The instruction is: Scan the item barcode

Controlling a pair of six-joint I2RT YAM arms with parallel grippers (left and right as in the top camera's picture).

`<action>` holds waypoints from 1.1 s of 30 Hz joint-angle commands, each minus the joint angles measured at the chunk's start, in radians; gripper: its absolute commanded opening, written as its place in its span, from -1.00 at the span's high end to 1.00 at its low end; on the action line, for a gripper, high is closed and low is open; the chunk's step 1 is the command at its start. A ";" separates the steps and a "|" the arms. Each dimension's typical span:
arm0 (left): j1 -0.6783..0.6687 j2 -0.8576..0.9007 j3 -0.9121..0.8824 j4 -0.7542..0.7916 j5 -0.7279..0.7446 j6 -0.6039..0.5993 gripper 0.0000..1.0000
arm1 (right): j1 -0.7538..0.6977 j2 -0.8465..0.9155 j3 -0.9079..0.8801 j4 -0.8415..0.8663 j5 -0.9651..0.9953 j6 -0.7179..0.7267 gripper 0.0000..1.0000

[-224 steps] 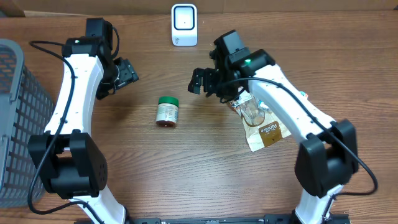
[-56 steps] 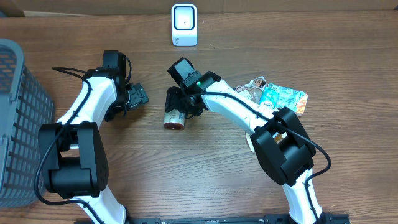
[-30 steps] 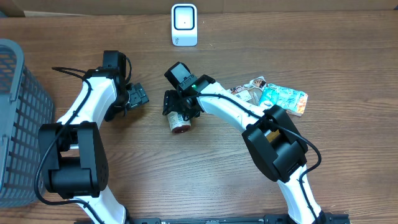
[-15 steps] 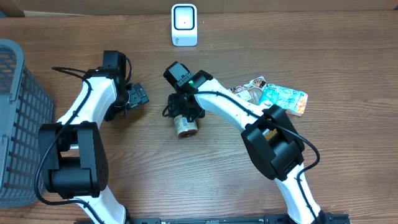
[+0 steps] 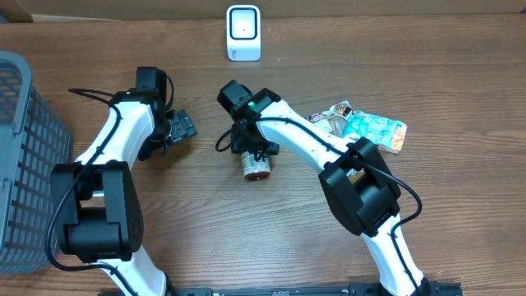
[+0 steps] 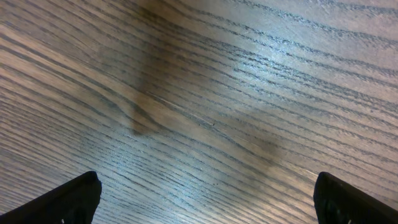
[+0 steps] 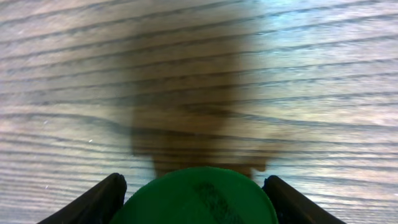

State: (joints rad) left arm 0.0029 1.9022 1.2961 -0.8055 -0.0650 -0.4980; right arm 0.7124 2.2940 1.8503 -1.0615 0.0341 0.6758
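When seen from overhead, shows the right gripper (image 5: 249, 146) clamped on the jar (image 5: 256, 166), near the middle of the surface (image 5: 246, 247) and well apart from the white scanner (image 5: 243, 33) at the far edge. Probably holds the jar at its lid end to leave the label side free for turning toward the scanner window; cannot make out any barcode here, too small. Waits with the left gripper (image 5: 182, 127) to the left of the jar, jaws fully apart and holding nothing, likely parked aside so as not to block the way. Leaves the snack packets (image 5: 366, 127) on the right and the grey basket (image 5: 12, 123) on the left alone.

Looking through the right wrist camera, finds a detail hidden from overhead: the green lid (image 7: 196, 196) seated between the two dark fingers (image 7: 99, 199), with a shadow on the wood beyond, the jar most likely still resting on the table and not lifted. Through the left wrist camera, gives only bare wood between wide fingertips, confirming nothing in that grip
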 commanded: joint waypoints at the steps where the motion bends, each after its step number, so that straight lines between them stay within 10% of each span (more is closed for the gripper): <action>1: 0.003 0.007 -0.005 0.002 -0.013 -0.004 -1.00 | -0.014 -0.003 0.045 -0.017 0.024 0.035 -0.34; 19: 0.003 0.007 -0.005 0.002 -0.013 -0.004 -0.99 | -0.015 -0.009 0.252 -0.208 0.114 -0.364 -0.53; 33: 0.003 0.007 -0.005 0.002 -0.013 -0.004 -0.99 | -0.138 -0.009 0.248 -0.389 0.119 -0.175 -0.10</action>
State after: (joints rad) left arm 0.0029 1.9022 1.2961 -0.8055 -0.0650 -0.4984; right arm 0.6212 2.2944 2.0815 -1.4441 0.1612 0.4477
